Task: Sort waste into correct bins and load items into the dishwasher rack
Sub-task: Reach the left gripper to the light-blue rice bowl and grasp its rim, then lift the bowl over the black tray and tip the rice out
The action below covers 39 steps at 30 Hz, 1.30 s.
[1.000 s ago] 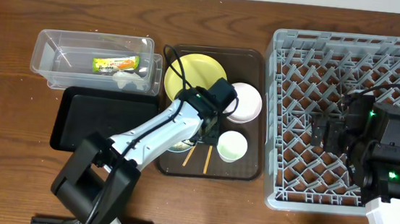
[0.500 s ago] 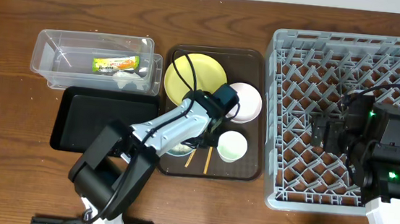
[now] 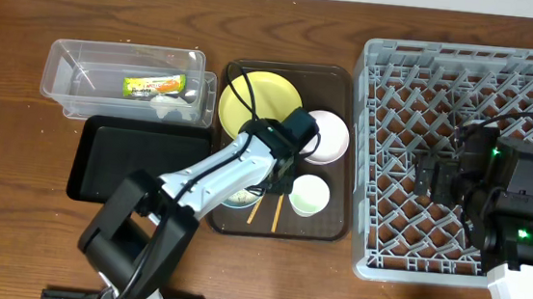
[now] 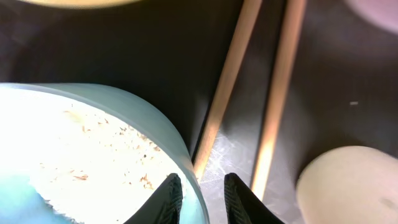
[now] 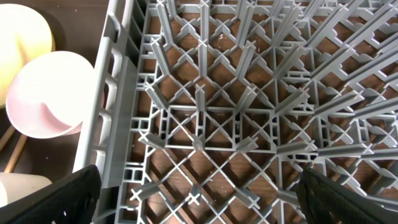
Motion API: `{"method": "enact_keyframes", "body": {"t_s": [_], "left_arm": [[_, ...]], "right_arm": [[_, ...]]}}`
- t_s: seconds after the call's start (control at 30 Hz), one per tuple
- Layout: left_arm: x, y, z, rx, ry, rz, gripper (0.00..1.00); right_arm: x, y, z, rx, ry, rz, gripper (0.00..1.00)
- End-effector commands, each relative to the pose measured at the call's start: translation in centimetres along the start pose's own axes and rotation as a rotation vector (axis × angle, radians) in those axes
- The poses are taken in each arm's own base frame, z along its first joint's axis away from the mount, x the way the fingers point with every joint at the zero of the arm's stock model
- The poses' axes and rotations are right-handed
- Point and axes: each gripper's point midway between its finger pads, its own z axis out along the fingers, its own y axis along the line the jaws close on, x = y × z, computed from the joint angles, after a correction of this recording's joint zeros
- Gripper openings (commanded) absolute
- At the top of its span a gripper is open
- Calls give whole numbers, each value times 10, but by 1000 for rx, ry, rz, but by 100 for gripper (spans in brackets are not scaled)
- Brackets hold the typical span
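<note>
On brown tray (image 3: 328,223): light-blue bowl (image 4: 93,143), judged rigid, slick, rice-flecked; grip by rim. Left claw (image 4: 202,182) narrowly apart astride rim; right claw (image 5: 196,180) wide, empty.

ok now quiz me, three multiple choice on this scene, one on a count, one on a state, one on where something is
1. How many chopsticks lie on the brown serving tray? a) one b) two c) four
2. The right claw above the dishwasher rack is a) wide open and empty b) shut tight and empty c) shut on something
3. Where is the snack wrapper? a) in the dishwasher rack b) on the brown serving tray c) in the clear tub

Answers:
1 b, the left wrist view shows two wooden sticks side by side.
2 a, its fingers stand far apart with only rack lattice between them.
3 c, the overhead view shows it lying inside the tub.
</note>
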Motion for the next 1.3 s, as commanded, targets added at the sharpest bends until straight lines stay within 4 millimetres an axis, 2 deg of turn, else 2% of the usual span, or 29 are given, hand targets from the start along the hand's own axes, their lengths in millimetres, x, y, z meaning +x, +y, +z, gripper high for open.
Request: {"method": "enact_keyframes", "body": {"t_s": [0.0,0.43,0.53,0.63,0.83,0.93,1.1,1.17,1.27], "left_arm": [[-7,-4,-10,15,-34,-8,27],[10,3,13,-28,27,4,25],[11,4,17,-35,37,5,18],[11,4,17,-35,37,2,6],[10,3,14,-31,32,5,6],[4,0,-3,-13,5,22,6],[-11,-7,-50,46,-90,94,6],[-16,-3,-67,70,-133,82,6],[-21,12,-89,87,-176,35,6]], "right_arm": [[-8,-3,-6,12,-26,16,99],[-8,-3,-6,12,-25,16,99],[-8,-3,-6,12,-25,16,99],[-8,-3,-6,12,-25,16,99],[-8,-3,-6,12,-25,16,99],[-8,-3,-6,12,-25,16,99],[-8,-3,-6,12,-26,16,99],[-8,-3,-6,12,-25,15,99],[-8,-3,-6,12,-26,15,99]]}}
